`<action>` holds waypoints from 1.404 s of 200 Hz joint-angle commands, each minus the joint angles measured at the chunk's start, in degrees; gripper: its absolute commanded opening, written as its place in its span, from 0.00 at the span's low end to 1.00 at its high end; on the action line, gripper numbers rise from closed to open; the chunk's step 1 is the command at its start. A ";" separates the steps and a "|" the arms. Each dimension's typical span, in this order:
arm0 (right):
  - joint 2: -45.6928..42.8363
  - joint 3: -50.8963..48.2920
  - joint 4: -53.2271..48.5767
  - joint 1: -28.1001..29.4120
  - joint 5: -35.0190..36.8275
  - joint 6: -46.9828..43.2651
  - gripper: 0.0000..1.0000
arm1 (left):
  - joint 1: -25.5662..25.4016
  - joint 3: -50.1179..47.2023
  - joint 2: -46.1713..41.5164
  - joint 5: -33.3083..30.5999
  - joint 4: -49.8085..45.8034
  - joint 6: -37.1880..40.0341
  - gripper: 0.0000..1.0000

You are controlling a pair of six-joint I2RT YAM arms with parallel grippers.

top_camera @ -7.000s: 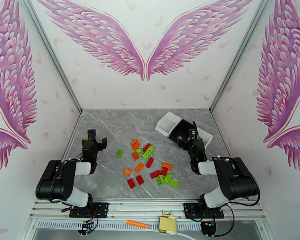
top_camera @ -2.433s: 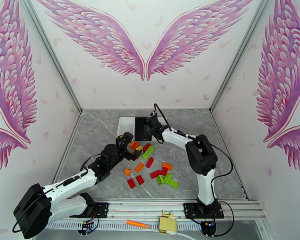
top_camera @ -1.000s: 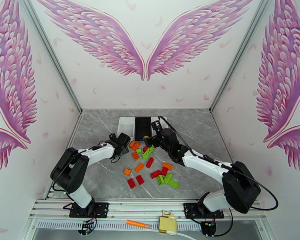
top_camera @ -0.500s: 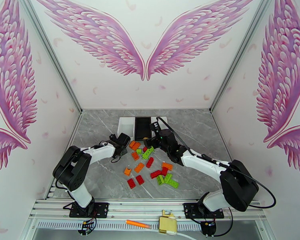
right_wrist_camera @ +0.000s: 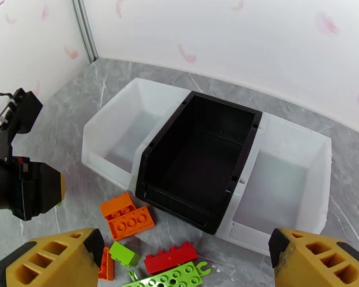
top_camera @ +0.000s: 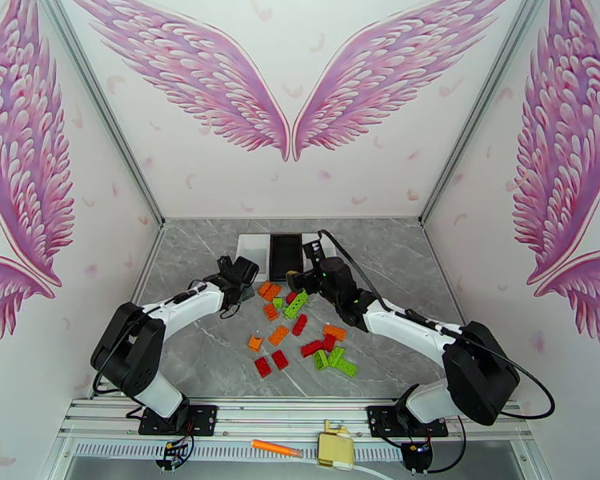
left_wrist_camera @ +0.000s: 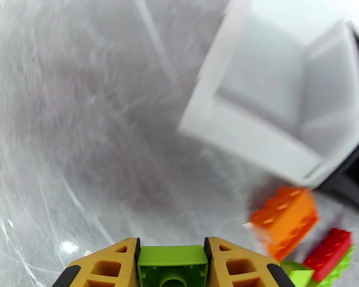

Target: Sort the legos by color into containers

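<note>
While three trays (top_camera: 256, 250) stand in a row on the grey table (top_camera: 196, 262), the left gripper (left_wrist_camera: 172, 249) grips a green brick (left_wrist_camera: 172, 266)
The black tray (right_wrist_camera: 198, 154) sits between two white trays (right_wrist_camera: 280, 187), just ahead of the right gripper (right_wrist_camera: 189, 257), whose fingers are spread wide with nothing held; one white tray (left_wrist_camera: 275, 92) lies ahead and to the right of the left gripper, which is clamped tight on the green brick. Loose bricks (top_camera: 300, 326) in red, orange and green lie beneath and behind the right gripper, an orange pair (right_wrist_camera: 127, 218) nearest the trays

left hand (left_wrist_camera: 172, 254) clamping green lego (left_wrist_camera: 172, 268) | white tray (left_wrist_camera: 256, 139) ahead-right | orange lego (left_wrist_camera: 286, 221) near its wall | red lego (left_wrist_camera: 329, 247) lower right
</note>
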 commanded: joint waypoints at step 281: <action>4.09 8.09 -15.04 0.97 -1.80 3.29 0.98 | 4.44 7.71 -6.92 -1.18 5.96 15.51 0.90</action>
